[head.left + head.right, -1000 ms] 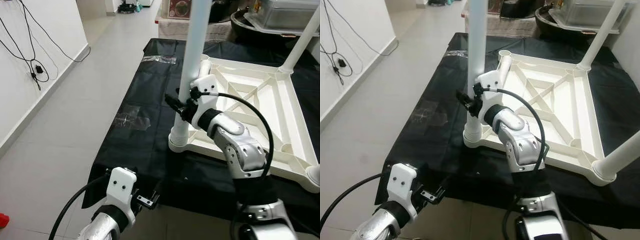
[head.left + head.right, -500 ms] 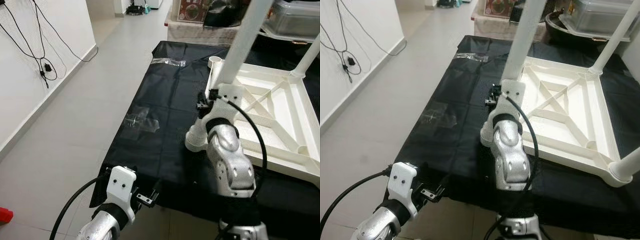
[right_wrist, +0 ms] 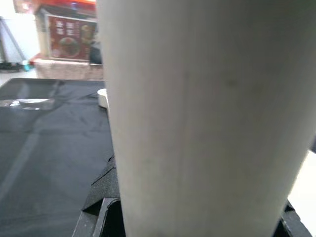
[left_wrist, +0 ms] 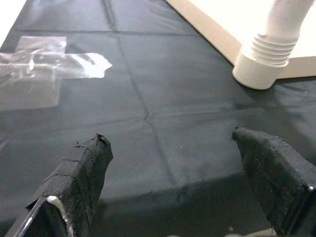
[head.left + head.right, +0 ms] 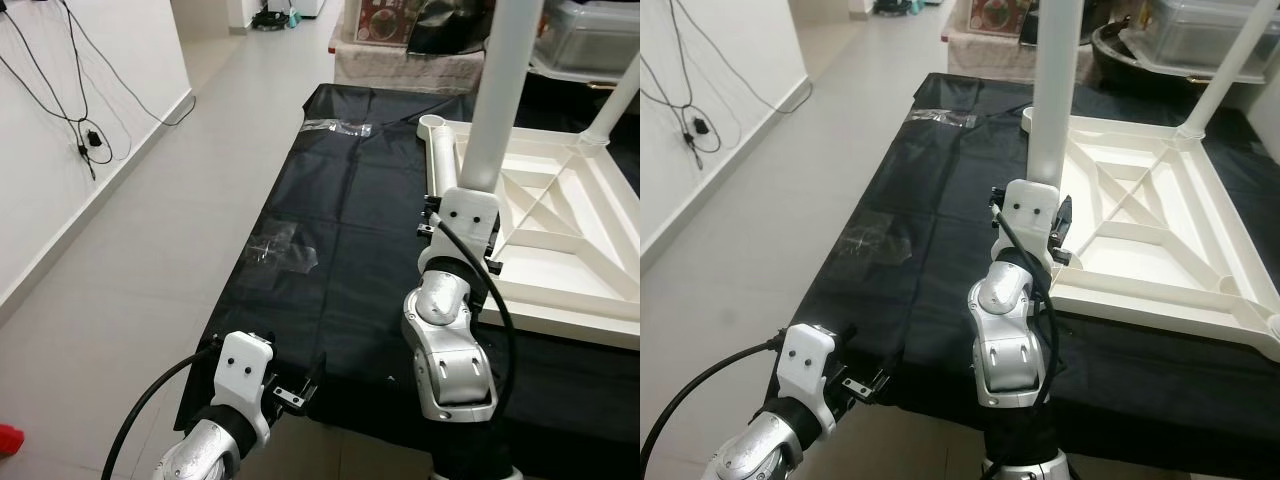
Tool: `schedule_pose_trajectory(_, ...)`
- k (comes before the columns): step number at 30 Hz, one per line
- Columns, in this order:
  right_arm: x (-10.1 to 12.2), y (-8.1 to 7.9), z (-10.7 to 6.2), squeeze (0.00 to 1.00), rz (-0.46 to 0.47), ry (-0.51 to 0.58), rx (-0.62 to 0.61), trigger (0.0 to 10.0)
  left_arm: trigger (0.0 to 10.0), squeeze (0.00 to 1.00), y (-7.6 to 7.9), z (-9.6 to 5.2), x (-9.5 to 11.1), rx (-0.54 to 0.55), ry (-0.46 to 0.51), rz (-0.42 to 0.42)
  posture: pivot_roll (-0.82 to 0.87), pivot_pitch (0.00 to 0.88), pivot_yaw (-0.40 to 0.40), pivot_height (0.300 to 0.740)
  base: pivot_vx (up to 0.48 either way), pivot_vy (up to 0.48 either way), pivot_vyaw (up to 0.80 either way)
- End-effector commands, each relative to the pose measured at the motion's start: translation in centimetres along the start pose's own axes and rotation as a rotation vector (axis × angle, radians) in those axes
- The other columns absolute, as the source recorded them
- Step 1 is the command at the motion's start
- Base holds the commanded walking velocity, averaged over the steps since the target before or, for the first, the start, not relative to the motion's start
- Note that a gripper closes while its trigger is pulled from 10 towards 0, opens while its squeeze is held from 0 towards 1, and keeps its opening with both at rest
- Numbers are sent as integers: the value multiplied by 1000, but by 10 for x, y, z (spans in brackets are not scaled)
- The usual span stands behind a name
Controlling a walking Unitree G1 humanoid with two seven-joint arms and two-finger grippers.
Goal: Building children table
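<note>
The white children's table top point(image 5: 560, 215) lies upside down on a black cloth point(image 5: 350, 210). A white leg point(image 5: 495, 100) stands nearly upright at its near-left corner. My right gripper point(image 5: 460, 228) is shut on the leg's lower part, a black finger point(image 5: 1064, 216) on each side. In the right wrist view the leg point(image 3: 197, 123) sits close between the fingers point(image 3: 101, 202). A second leg point(image 5: 622, 95) stands at the far corner, and an empty socket point(image 5: 433, 125) shows at the far left. My left gripper point(image 4: 169, 137) hangs open and empty over the cloth's near edge, apart from the threaded leg base point(image 4: 264, 66).
Clear plastic wrappers point(image 5: 283, 245) point(image 5: 335, 124) lie on the cloth left of the table. Grey floor point(image 5: 150, 230) runs along the left to a white wall with hanging cables point(image 5: 85, 135). Boxes and a tub point(image 5: 590, 30) crowd the back.
The view has shifted. My right forearm has swung from the leg's right side round to its front, with the gripper still on the leg. The left gripper has kept its place.
</note>
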State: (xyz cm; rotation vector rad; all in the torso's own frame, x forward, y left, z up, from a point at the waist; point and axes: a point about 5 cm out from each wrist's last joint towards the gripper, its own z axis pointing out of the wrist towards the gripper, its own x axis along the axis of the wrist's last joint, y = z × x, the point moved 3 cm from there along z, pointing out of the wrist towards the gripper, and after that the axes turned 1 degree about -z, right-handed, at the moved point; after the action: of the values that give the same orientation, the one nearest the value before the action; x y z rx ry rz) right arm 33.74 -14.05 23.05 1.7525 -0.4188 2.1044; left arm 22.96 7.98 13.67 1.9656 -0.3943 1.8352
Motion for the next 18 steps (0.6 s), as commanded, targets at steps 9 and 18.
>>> schedule_pose_trajectory(9,57,-63,-16,0,529,25,551,10000,10000,0,-4,3,-3,6,-1,10,106,117,-22,740,0,0,0)
schedule_pose_trajectory(18,83,-55,-4,0,567,140,694,10000,10000,0,-12,9,6,17,26,47,102,100,-17,740,0,0,0)
